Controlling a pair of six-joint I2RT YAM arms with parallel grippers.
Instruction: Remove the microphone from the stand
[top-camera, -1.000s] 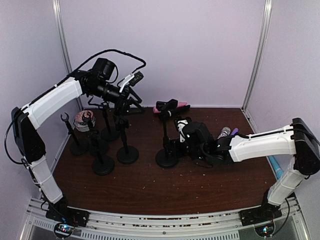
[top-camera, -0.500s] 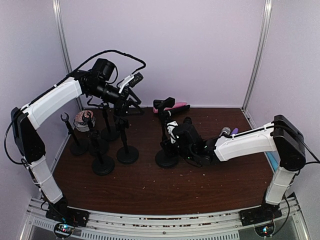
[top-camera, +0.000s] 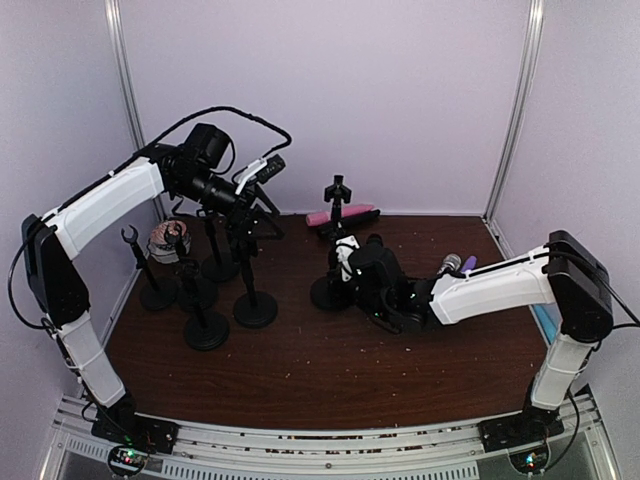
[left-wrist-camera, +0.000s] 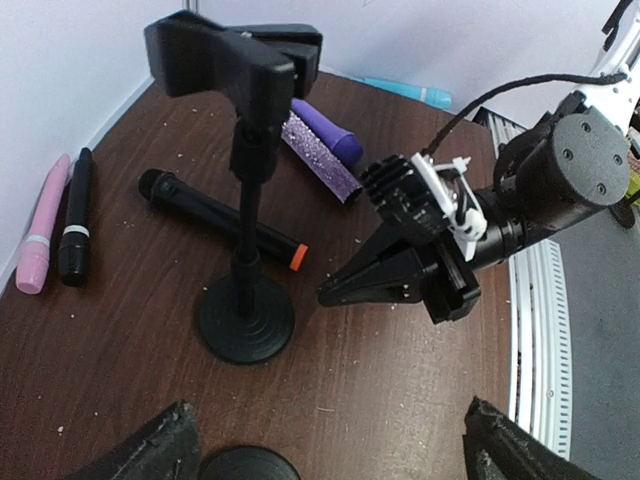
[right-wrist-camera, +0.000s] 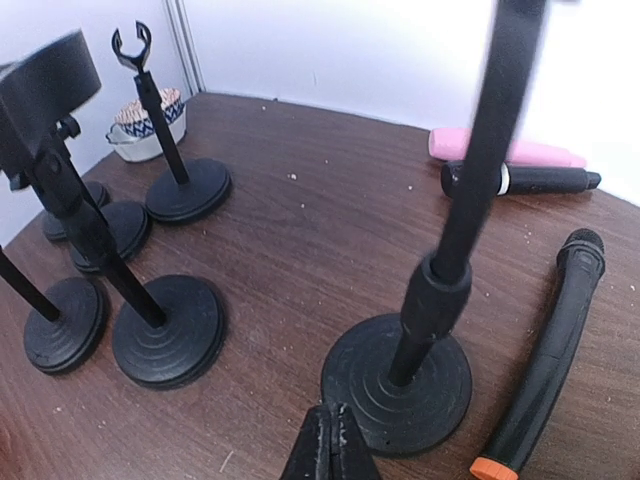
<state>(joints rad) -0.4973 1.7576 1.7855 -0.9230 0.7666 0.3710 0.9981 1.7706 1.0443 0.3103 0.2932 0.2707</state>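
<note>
Right gripper (left-wrist-camera: 322, 292) is pinched shut on nothing and lowered beside the stand (left-wrist-camera: 243, 262), probably to steady its base. The clip (left-wrist-camera: 232, 55) is seen empty; the black microphone (left-wrist-camera: 215, 222) is laid on the table (left-wrist-camera: 380, 400) just behind. Left gripper (left-wrist-camera: 328, 430) is held spread above.

Soft, even light falls from above, so shadows on the dark table (top-camera: 300, 370) are weak, with only a mild shine. Both wrist views bend lines near the edges, and the close stand pole (right-wrist-camera: 485, 130) looks slightly blurred.
</note>
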